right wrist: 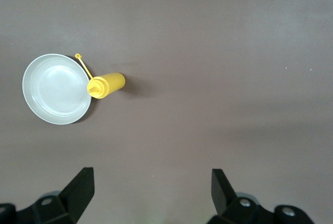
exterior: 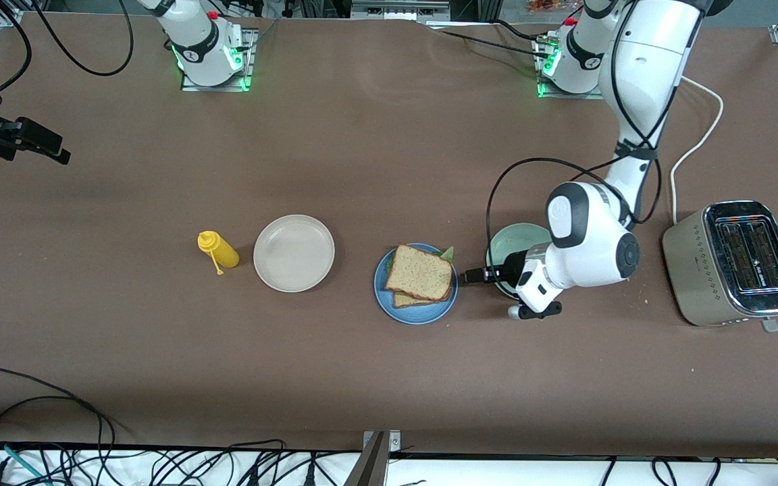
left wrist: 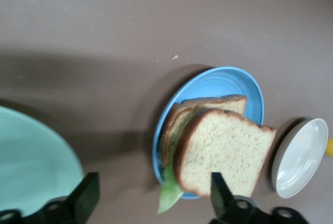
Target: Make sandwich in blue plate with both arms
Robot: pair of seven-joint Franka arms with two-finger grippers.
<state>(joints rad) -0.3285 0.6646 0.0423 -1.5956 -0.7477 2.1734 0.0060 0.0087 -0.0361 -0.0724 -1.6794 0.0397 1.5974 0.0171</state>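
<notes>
Three plates were counted on the table: one blue plate (exterior: 408, 312), one beige plate (exterior: 294, 253) and one pale green plate (exterior: 514, 241). One sandwich (exterior: 419, 273) was recorded, made of two bread slices and one lettuce leaf (exterior: 448, 253). One yellow squeeze bottle (exterior: 218, 250) and one toaster (exterior: 733, 262) were noted. Two arms were counted.

Toaster (exterior: 733, 263) – mustard bottle (exterior: 219, 250) – beige plate (exterior: 294, 253).

Sandwich (exterior: 420, 273) on blue plate (exterior: 416, 311), between beige plate (exterior: 294, 253) and green plate (exterior: 517, 241); bottle (exterior: 218, 250) beside beige plate; toaster (exterior: 733, 263) beside left arm.
</notes>
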